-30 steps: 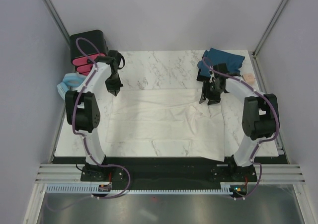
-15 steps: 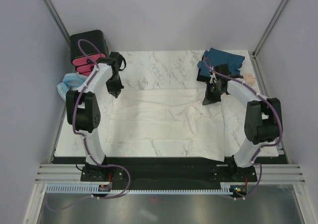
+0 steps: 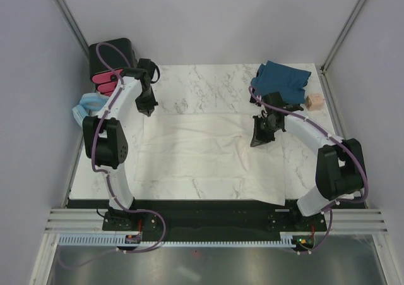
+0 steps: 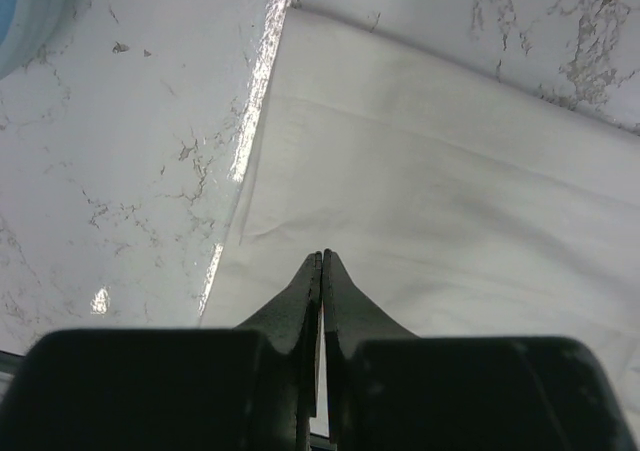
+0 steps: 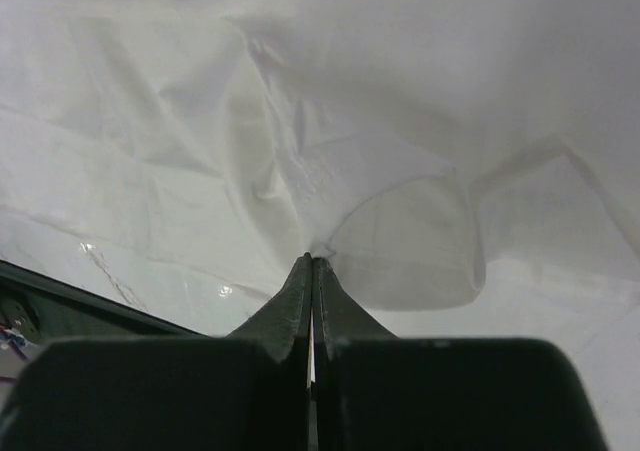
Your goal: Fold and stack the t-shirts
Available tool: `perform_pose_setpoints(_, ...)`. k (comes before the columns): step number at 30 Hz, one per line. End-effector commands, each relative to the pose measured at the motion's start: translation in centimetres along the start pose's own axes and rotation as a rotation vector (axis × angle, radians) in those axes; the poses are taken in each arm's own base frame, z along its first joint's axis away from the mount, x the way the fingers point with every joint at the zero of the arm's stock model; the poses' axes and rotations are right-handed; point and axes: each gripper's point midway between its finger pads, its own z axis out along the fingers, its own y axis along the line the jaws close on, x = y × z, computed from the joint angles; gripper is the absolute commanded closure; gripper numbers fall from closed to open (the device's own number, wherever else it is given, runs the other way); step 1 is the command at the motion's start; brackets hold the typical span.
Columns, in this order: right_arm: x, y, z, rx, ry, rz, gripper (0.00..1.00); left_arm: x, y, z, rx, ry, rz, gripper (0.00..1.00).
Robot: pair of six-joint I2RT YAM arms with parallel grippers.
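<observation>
The cream-white t-shirt (image 3: pixel 189 152) lies spread over the middle of the marble table (image 3: pixel 208 86). The dark teal-blue t-shirt (image 3: pixel 282 78) sits bunched at the back right corner. My right gripper (image 3: pixel 256 142) is above the white shirt's right part, shut on no cloth; in the right wrist view the fabric (image 5: pixel 330 161) lies rumpled beneath the right gripper's (image 5: pixel 313 259) tips. My left gripper (image 3: pixel 147 110) hangs at the shirt's back left corner. In the left wrist view the left gripper (image 4: pixel 322 256) is shut over the flat white shirt (image 4: pixel 430 191), with no cloth visibly pinched.
A black box with pink drawers (image 3: pixel 108 62) stands at the back left corner. A pale blue padded ring (image 3: pixel 84 106) lies just off the table's left edge, its rim also visible as the blue ring (image 4: pixel 22 16). A small peach block (image 3: pixel 314 100) sits at the right.
The right gripper closed above the white shirt's right part and shifted left and nearer, leaving the cloth where it was. The left gripper drifted slightly toward the back, still shut.
</observation>
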Motion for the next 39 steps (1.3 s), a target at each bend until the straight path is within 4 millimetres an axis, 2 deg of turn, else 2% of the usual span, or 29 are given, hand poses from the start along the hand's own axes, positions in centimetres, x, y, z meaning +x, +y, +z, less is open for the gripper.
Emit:
perform_pose_setpoints(1, 0.4, 1.3, -1.4, -0.024, -0.035, -0.015, 1.00, -1.0, -1.1, -1.3, 0.041, -0.044, 0.020, 0.93)
perform_pose_setpoints(7, 2.6, 1.3, -0.1, -0.008, 0.059, -0.038, 0.99, -0.5, -1.0, -0.8, 0.024, -0.034, 0.044, 0.93)
perform_pose_setpoints(8, 3.0, 1.2, 0.2, -0.001, 0.071, -0.036, 0.88, -0.5, -0.7, -0.8, 0.013, -0.034, 0.046, 0.93)
perform_pose_setpoints(10, 3.6, 0.9, 0.9, 0.012, 0.101, -0.025, 0.78, -0.4, -0.5, -0.8, 0.007, -0.036, 0.048, 0.93)
perform_pose_setpoints(11, 3.9, 0.9, 1.0, 0.014, 0.115, -0.028, 0.87, -0.3, -0.5, -0.7, 0.003, -0.031, 0.052, 0.93)
perform_pose_setpoints(13, 4.3, 0.6, 1.5, 0.029, 0.140, -0.031, 0.89, -0.2, -0.3, -0.7, -0.003, -0.029, 0.055, 0.93)
perform_pose_setpoints(15, 4.7, 0.4, 1.6, 0.047, 0.159, -0.039, 0.68, -0.2, -0.2, -0.5, -0.008, -0.028, 0.057, 0.93)
perform_pose_setpoints(16, 4.8, 0.1, 1.7, 0.060, 0.170, -0.047, 0.64, 0.0, -0.3, -0.4, -0.009, -0.022, 0.060, 0.93)
perform_pose_setpoints(19, 3.4, 0.1, 0.3, 0.093, 0.098, -0.067, 0.65, -0.1, -0.2, -0.5, -0.011, -0.023, 0.062, 0.94)
perform_pose_setpoints(21, 0.9, 0.1, -1.6, 0.132, -0.022, -0.080, 0.64, -0.1, -0.2, -0.5, -0.013, -0.023, 0.062, 0.94)
perform_pose_setpoints(24, -1.8, -0.8, -3.1, 0.212, -0.141, -0.063, 0.61, 0.2, -0.1, -0.7, -0.012, -0.019, 0.060, 0.94)
perform_pose_setpoints(25, -2.2, -1.0, -2.8, 0.225, -0.149, -0.062, 0.59, 0.5, 0.1, -0.4, -0.017, -0.008, 0.061, 0.94)
perform_pose_setpoints(26, -2.7, -1.3, -2.6, 0.235, -0.148, -0.060, 0.61, 0.7, 0.0, -0.4, -0.017, -0.004, 0.064, 0.94)
perform_pose_setpoints(27, -2.5, -1.9, -1.1, 0.252, -0.094, -0.051, 0.64, 0.9, -0.1, -0.2, -0.018, 0.002, 0.066, 0.94)
perform_pose_setpoints(29, -3.2, -1.9, 0.0, 0.254, -0.071, -0.052, 0.68, 1.3, -0.2, 0.1, -0.023, 0.013, 0.077, 0.94)
perform_pose_setpoints(30, -3.2, -2.3, 1.2, 0.267, -0.037, -0.046, 0.69, 1.4, -0.3, 0.2, -0.023, 0.015, 0.081, 0.94)
perform_pose_setpoints(31, -3.9, -2.0, 1.2, 0.268, -0.047, -0.047, 0.69, 1.3, -0.4, 0.1, -0.022, 0.013, 0.080, 0.94)
perform_pose_setpoints(33, -4.2, -2.1, 2.1, 0.278, -0.020, -0.044, 0.69, 1.3, -0.5, 0.0, -0.019, 0.009, 0.080, 0.94)
perform_pose_setpoints(35, -4.7, -2.1, 2.2, 0.291, -0.019, -0.047, 0.69, 1.1, -0.5, -0.1, -0.021, 0.002, 0.081, 0.94)
perform_pose_setpoints(36, -4.6, -2.5, 2.5, 0.307, -0.004, -0.046, 0.69, 1.0, -0.4, -0.1, -0.022, 0.000, 0.082, 0.94)
perform_pose_setpoints(39, -3.9, -4.1, 1.8, 0.400, 0.031, -0.050, 0.71, 1.2, -0.3, 0.0, -0.030, 0.006, 0.084, 0.94)
